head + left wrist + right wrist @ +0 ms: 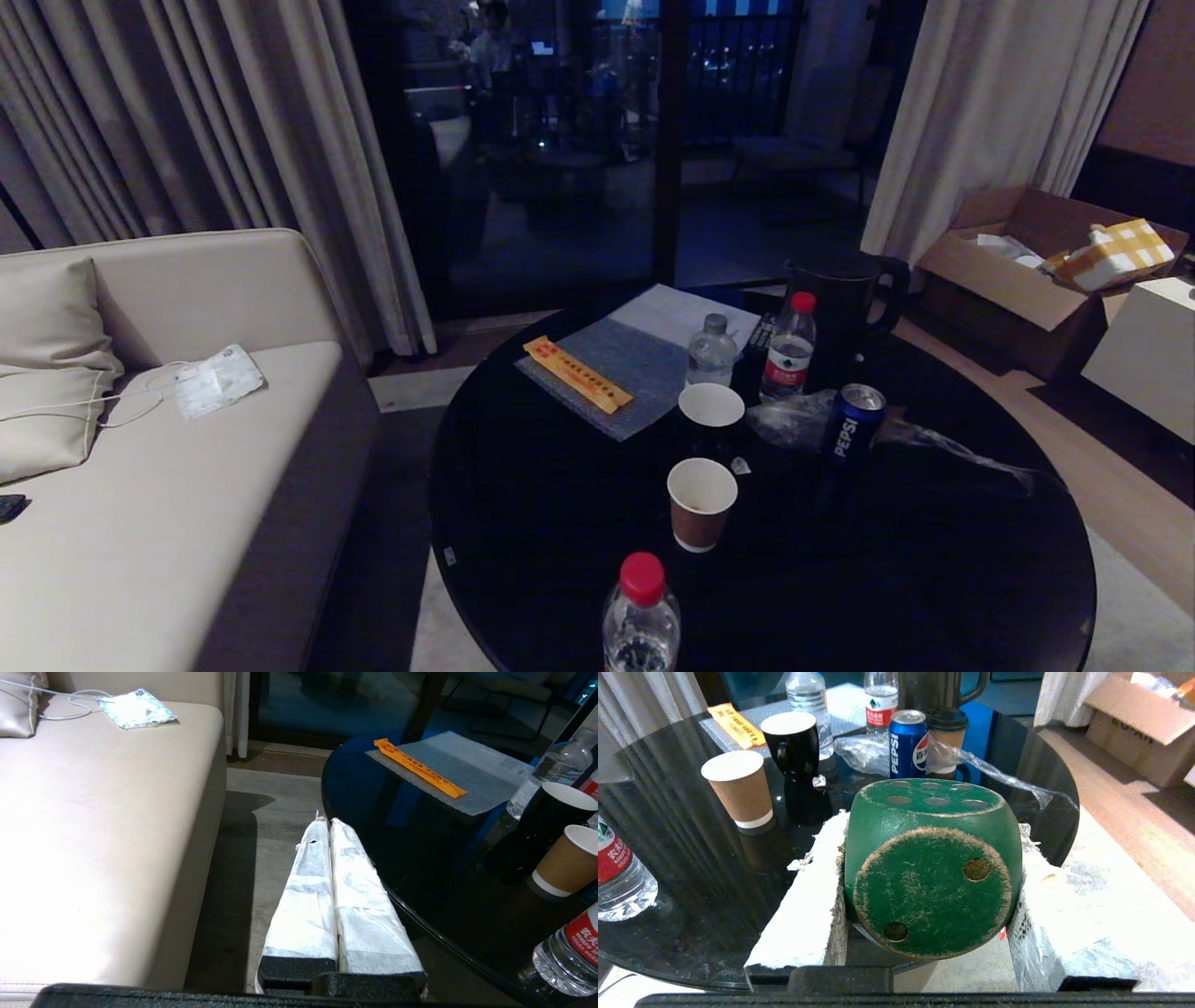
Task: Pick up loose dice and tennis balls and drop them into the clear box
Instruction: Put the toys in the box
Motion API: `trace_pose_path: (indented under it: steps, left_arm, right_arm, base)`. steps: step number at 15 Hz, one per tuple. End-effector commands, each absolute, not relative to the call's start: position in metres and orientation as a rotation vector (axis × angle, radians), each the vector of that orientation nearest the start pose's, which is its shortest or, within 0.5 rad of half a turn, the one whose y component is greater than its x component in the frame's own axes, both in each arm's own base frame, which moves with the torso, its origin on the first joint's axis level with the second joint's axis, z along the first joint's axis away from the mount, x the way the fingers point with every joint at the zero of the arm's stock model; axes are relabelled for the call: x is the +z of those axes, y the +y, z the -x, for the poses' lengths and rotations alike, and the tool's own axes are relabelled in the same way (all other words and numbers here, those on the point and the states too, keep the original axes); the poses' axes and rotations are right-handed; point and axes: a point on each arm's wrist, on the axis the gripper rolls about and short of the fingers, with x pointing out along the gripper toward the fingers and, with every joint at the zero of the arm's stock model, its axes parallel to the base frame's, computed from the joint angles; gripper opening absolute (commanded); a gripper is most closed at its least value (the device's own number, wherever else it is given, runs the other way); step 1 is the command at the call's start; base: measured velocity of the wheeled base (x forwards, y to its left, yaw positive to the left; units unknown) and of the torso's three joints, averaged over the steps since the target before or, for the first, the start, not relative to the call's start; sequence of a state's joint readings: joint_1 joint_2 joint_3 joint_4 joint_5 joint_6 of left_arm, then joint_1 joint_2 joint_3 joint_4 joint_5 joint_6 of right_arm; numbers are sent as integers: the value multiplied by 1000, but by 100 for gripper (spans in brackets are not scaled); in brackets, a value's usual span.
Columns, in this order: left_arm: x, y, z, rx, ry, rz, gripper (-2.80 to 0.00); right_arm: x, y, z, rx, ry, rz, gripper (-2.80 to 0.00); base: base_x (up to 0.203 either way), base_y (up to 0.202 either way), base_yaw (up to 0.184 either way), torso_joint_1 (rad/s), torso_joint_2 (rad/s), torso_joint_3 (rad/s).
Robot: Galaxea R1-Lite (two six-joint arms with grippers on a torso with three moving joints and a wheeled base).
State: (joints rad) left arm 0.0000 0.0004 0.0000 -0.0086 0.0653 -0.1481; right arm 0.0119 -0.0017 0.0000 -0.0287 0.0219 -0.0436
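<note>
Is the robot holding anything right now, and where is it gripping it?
Yes: the right gripper clamps a green die by two opposite side faces. The left gripper is shut on nothing.

The round table point(523, 523) is the landmark. On it, near its middle, stands a paper cup point(701, 502); behind that a mug point(710, 408), then 2 water bottles point(712, 352) side by side. Right of the mug sits a can point(851, 422) against a crumpled plastic bag point(794, 418); a kettle point(845, 294) stands at the far edge. A foam sheet point(616, 373) carrying a flat packet point(577, 373) lies far-left. A 3rd bottle point(640, 616) stands at the near edge. A sofa point(140, 485) lies left of the table, a cardboard box point(1018, 280) on the floor far-right.
</note>
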Motion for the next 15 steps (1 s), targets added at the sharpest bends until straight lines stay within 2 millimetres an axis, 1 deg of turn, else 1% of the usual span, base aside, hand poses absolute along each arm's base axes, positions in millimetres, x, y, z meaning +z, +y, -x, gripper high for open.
trace_pose_path:
  steps: [1,5,6,15]
  left_arm:
    - [76,1,23,65,-14,149,-280]
    - [76,1,23,65,-14,151,-280]
    - [76,2,23,66,-14,151,-280]
    - [76,2,23,66,-14,152,-280]
  right_arm:
    - [76,0,22,33,-21,45,-280]
    - [76,0,22,34,-21,44,-280]
    - [76,0,22,35,-21,43,-280]
    - [76,0,22,35,-21,45,-280]
  base:
    - [0,0,0,7,2,34]
    - [0,0,0,0,0,0]
    - [-80,0,2,6,4,-2]
    - [-180,0,0,2,3,5]
